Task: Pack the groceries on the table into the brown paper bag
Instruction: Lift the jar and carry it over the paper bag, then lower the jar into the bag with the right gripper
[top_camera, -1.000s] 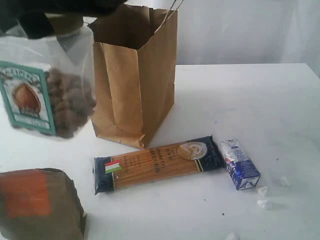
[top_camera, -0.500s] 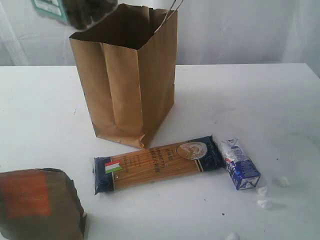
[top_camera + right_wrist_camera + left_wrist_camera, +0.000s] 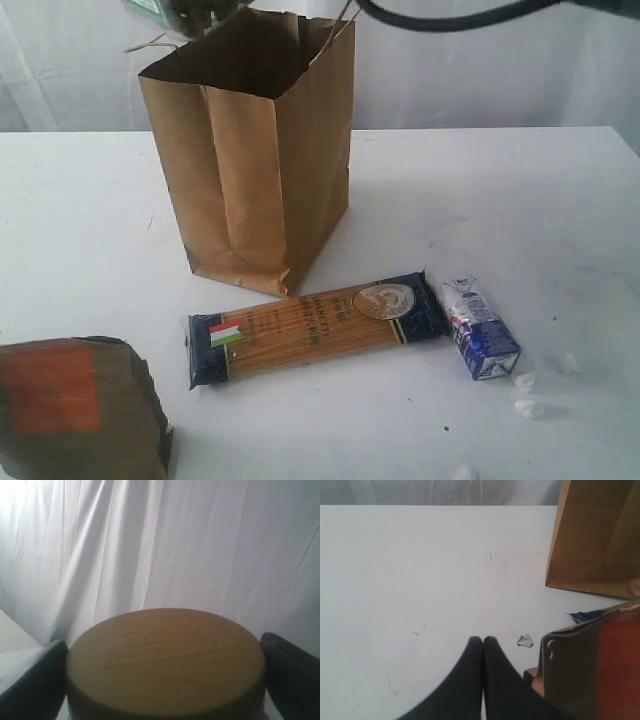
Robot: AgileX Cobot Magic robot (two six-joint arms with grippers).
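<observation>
Loading step: right gripper (image 3: 163,677) grips clear jar with tan lid (image 3: 178,10) at 11 o'clock above brown paper bag (image 3: 265,180) rim; next, probably centre over the mouth, lower, release; left gripper (image 3: 483,644) clenched, empty.

I'm seeing a white curtain (image 3: 200,545) hanging in folds across the back, light glowing through one patch.

Soft bright light; jar lid (image 3: 165,660) blurred, probably defocused.
</observation>
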